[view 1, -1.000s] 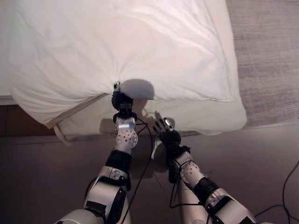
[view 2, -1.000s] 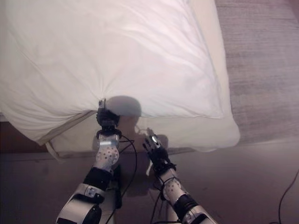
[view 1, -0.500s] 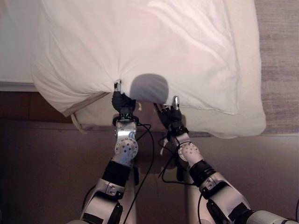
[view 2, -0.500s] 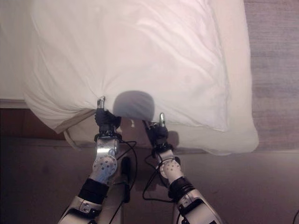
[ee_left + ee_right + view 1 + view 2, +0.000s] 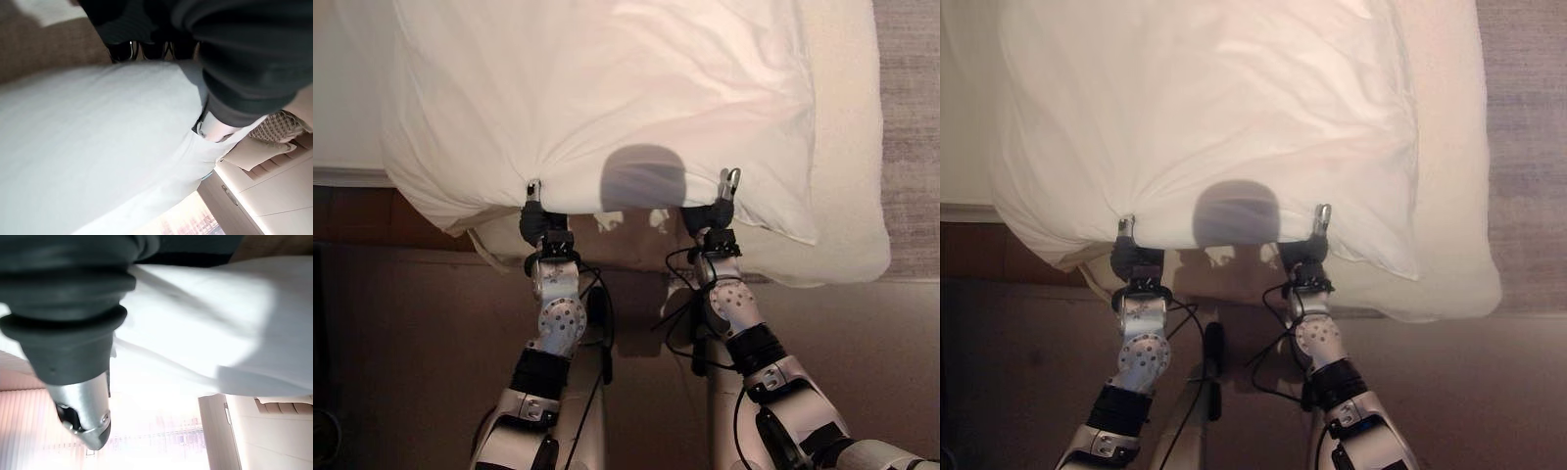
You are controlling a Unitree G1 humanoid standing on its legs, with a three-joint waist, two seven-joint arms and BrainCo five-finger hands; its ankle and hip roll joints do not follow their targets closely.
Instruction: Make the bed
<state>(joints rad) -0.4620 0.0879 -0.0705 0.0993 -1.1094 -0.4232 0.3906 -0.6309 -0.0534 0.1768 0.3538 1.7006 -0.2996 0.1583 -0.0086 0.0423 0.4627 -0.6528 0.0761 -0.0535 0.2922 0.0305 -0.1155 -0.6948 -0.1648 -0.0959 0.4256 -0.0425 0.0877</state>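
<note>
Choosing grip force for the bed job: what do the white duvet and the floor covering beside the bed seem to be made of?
Duvet: soft matte white woven cloth, probably cotton; it creases and puckers where the left hand holds its edge. Floor covering: grey low-pile carpet, judging by its fine ribbed texture.

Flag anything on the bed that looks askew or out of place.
The white duvet overhangs the mattress edge unevenly, bunched into puckers where the left hand pinches its hem.
</note>
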